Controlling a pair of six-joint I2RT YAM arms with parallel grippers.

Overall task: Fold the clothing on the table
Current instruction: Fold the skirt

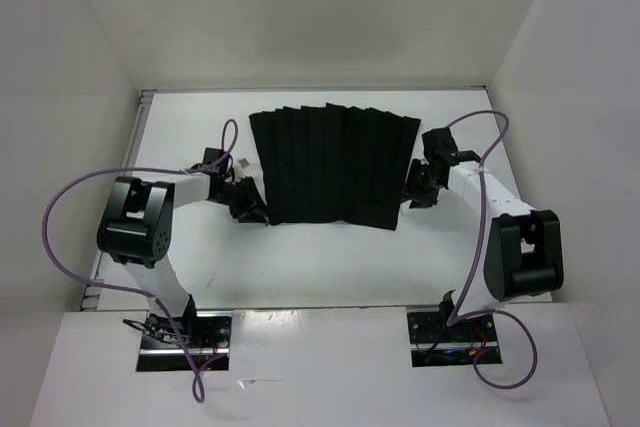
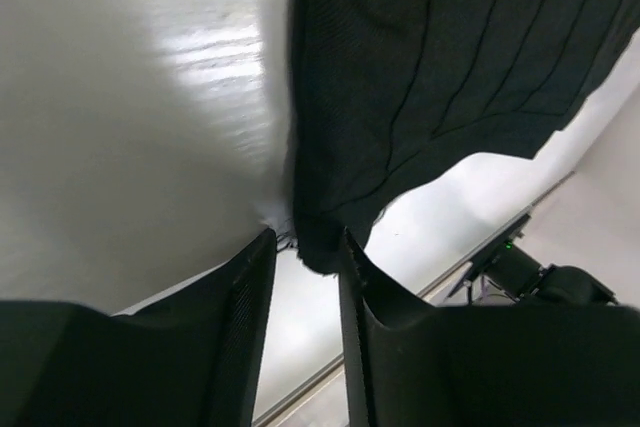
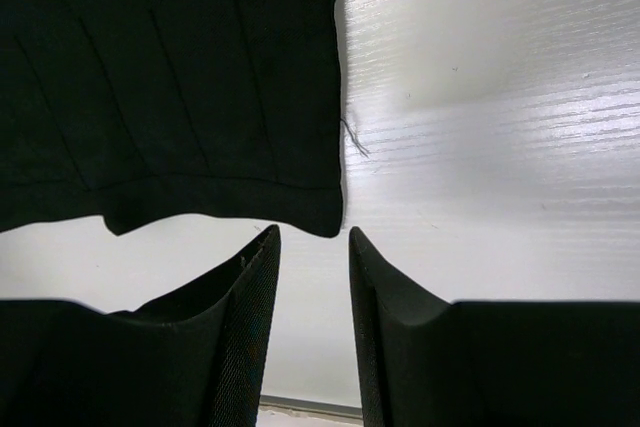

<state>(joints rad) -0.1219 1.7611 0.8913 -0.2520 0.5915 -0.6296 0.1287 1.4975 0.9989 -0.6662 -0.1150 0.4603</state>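
1. Closest to each wrist lens are that arm's own fingers. The left pincer (image 2: pixel 305 242) has its jaws apart with a narrow slot between them. The right pincer (image 3: pixel 312 237) is also parted, with nothing inside the gap.
2. Black and pleated, the clothing (image 1: pixel 335 167) lies spread flat on the white surface (image 1: pixel 300 277), towards the far middle. Its long axis runs left to right, and its crease lines run far to near.
3. Each near corner sits at a pincer, which is the relation the coming move turns on (as I judge it). The near left corner pokes into the mouth of the left slot. The near right corner lies just beyond the right fingertips, a little left of the gap and not inside it.
4. Each arm is nearer its own corner, the left arm on the left edge and the right arm on the right. The left one looks closer to a grip. Both would probably need a hold before the near hem can be carried over to the far hem.
5. Some things are hard to make out (black on black is no help):
   - From above, the fingers merge with the fabric.
   - Whether the left tips already press the corner cannot be told.
   - Both wrist views cut off the far hem.
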